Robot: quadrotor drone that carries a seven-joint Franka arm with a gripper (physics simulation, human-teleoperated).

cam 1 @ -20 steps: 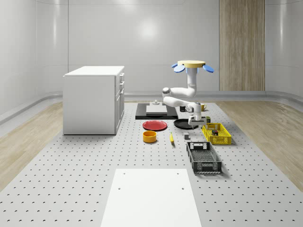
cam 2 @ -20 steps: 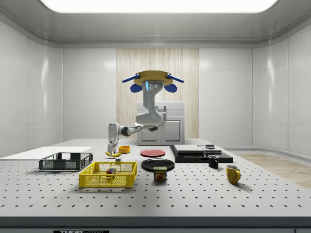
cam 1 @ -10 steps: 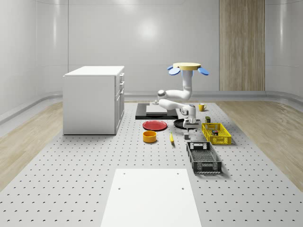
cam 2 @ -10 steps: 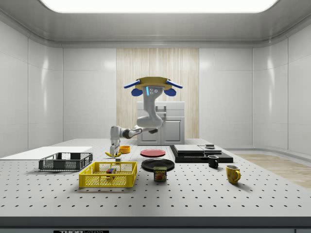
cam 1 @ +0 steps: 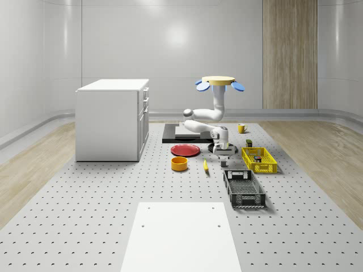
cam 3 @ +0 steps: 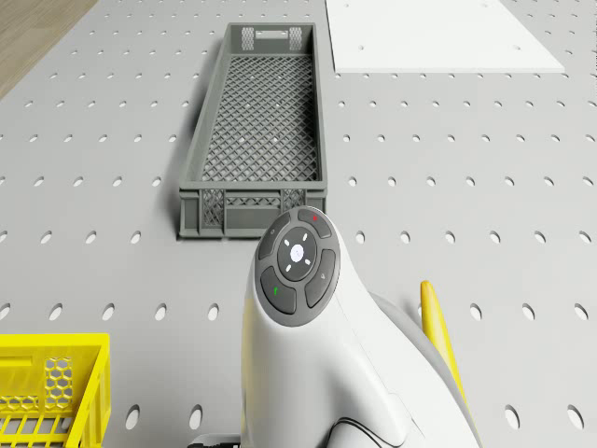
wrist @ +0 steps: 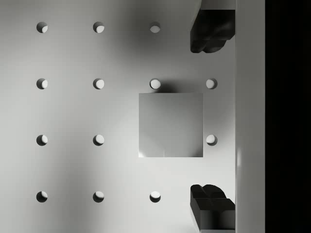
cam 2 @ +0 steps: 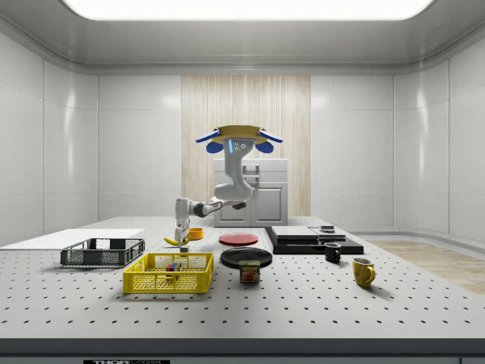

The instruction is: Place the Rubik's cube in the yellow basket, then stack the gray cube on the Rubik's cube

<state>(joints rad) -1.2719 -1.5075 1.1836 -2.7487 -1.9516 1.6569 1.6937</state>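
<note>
Your drone [cam 1: 219,81] hovers above the table [cam 1: 85,226], behind the gray cube [wrist: 170,124], with the arm reaching down over it. The gripper [wrist: 212,121] hangs wide open and empty; its 2 fingertips [wrist: 212,31] sit on either side of the gray cube but off-center. The Rubik's cube [cam 2: 174,267] appears to lie inside the yellow basket [cam 2: 168,274], which stands near the gray cube, so 1 step looks done.

Risks:
- Descending with this offset, a finger may land on the gray cube or clip its edge and push it aside.
- Closing off-center may twist the gray cube, spoiling the stack.
</note>
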